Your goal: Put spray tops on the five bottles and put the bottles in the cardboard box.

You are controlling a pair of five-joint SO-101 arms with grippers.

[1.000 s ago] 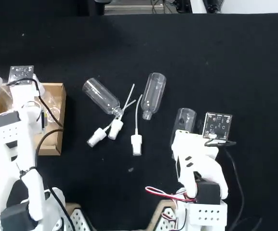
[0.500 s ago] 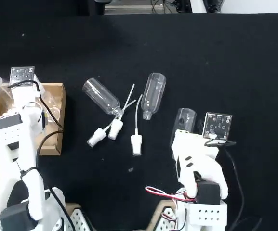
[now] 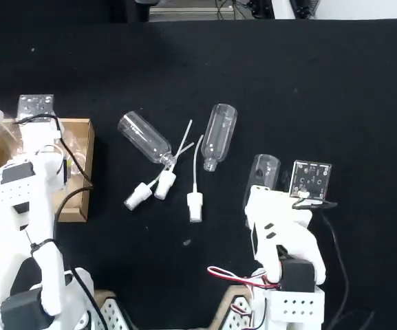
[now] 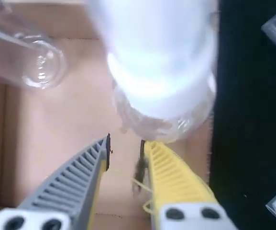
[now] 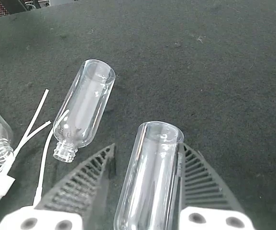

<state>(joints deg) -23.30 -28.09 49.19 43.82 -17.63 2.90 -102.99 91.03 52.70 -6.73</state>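
Since a second ago the left arm has slid a little across the cardboard box (image 3: 71, 213), toward the wall that faces the loose bottles. Nothing else on the black table (image 3: 322, 82) has shifted, and the right arm is where it was.

The left gripper (image 4: 126, 143) hangs inside the box, released. Its grey and yellow fingers stand narrowly apart, with bare box floor between them and nothing held. Just past the tips lies a boxed bottle (image 4: 164, 122), clear, with a blurred white part at its end. A second boxed bottle (image 4: 38, 69) lies deeper in the box.

Outside the box, the first open bottle (image 3: 144, 137) lies nearest it, uncapped, and the second open bottle (image 3: 219, 134) lies farther out. Three spray tops (image 3: 165, 184) lie loose, about as far from the box as those two bottles.

Farthest from the box, the right gripper (image 5: 147, 148) holds the third open bottle (image 5: 149, 182) up off the table. One finger is against the glass and a dark gap shows at the other's tip, but the jaws are closed on it.
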